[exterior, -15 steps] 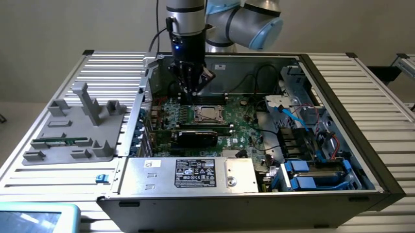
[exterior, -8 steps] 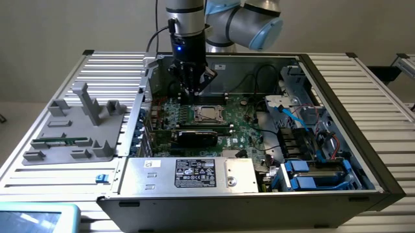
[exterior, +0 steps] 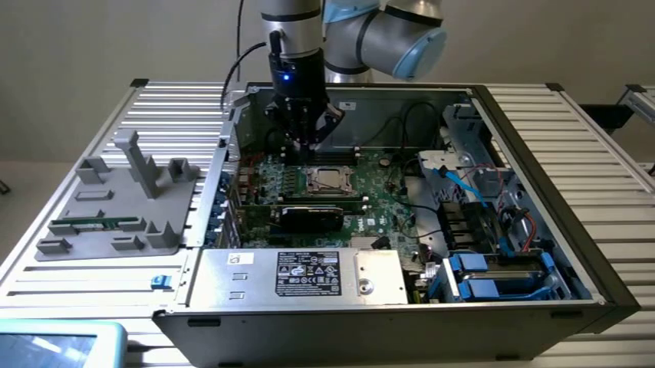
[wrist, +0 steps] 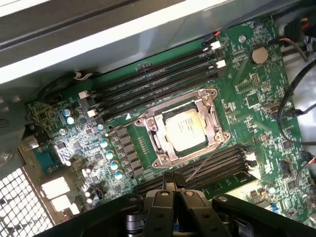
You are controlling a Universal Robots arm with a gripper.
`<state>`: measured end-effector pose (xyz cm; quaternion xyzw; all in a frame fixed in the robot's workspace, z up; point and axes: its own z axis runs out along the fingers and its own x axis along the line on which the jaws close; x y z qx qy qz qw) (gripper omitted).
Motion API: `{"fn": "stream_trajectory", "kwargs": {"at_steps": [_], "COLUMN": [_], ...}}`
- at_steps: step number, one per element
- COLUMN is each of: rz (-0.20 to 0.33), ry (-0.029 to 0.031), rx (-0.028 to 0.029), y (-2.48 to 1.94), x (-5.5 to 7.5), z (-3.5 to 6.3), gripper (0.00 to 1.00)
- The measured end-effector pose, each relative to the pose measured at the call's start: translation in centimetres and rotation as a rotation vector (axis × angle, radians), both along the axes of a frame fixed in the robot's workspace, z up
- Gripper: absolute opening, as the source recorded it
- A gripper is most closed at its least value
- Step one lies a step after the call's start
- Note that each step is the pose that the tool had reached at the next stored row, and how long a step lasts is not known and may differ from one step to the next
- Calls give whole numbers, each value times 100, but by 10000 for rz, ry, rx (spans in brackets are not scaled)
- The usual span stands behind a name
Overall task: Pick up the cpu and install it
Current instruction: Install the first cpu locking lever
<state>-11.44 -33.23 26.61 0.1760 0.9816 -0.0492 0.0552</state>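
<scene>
Cpu (wrist: 185, 129) down flat in the socket frame (wrist: 148, 122) on the green motherboard (wrist: 256, 98), silvery top up, metal frame around it on every side. Rows of dark memory slots (wrist: 158, 79) on either side of the socket.

Gripper (wrist: 170, 185) above the board just beside the socket, fingers pressed together, nothing between them. In the exterior view, same gripper (exterior: 304, 149) low inside the open computer case (exterior: 481, 100), tips close over the board next to the socket, apart from the cpu.

Judged from this: pick-up done, chip out of the grasp and placed in its seat, sitting square and level as far as can be told. Thin wire lever (wrist: 202, 163) slanting from a corner of the socket toward the fingertips; cannot tell whether hooked down or loose, so locking of the frame not confirmed.

Outside the case, toward the exterior view's left, grey holder (exterior: 113, 207) with a green memory stick (exterior: 92, 225) lying in it, well apart from the gripper.
</scene>
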Motion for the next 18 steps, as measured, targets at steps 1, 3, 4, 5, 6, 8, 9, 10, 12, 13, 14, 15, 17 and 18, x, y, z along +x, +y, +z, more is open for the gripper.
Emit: {"fn": "stream_trajectory", "kwargs": {"at_steps": [1,3,4,5,6,8,9,10,12,13,14,15,17,18], "rz": [163,480,638,780,932,1216,1355,1493,1774,1897,2002,2132,2426,2552], "ry": [0,0,0,1,0,-3,-3,-4,-6,-7,-2,3,13,16], "rx": [40,130,178,222,278,402,463,527,659,706,729,739,746,783], "y": [0,0,0,0,0,0,0,0,0,0,0,0,0,0], "x": [0,0,0,0,0,1,1,0,0,1,0,0,0,0], "z": [0,-1,-1,-1,-1,-1,-1,-1,-1,-2,-1,-1,-1,-2], "gripper": [9,9,9,9,9,9,9,9,9,9,9,9,9,9]}}
